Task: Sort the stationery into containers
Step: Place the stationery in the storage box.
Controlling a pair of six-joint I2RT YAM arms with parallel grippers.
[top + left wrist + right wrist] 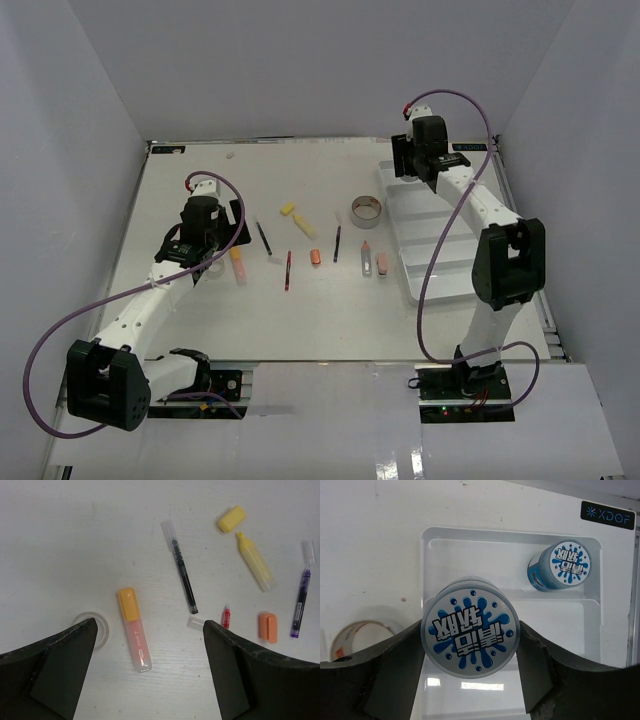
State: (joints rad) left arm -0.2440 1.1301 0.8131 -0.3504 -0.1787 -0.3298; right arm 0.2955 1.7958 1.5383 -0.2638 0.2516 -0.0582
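My right pincer (470, 630) is clenched on a tub (470, 642) over the tray (580, 630), by the far compartment where the other tub (560, 566) sits, grouping like items; my left pincer (150, 624) hangs released, straddling the highlighter (134, 630).

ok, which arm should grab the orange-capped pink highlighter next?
Left. The left hand is open and hovers right above the highlighter, which lies between its fingers. The right hand is shut on a blue-white tub over the tray, so it is occupied.

Tray (470, 534) smooth, glossy plastic (light glints on it); nearer tub (470, 632) smooth plastic; table (75, 540) matt; pink highlighter (135, 630) translucent plastic.
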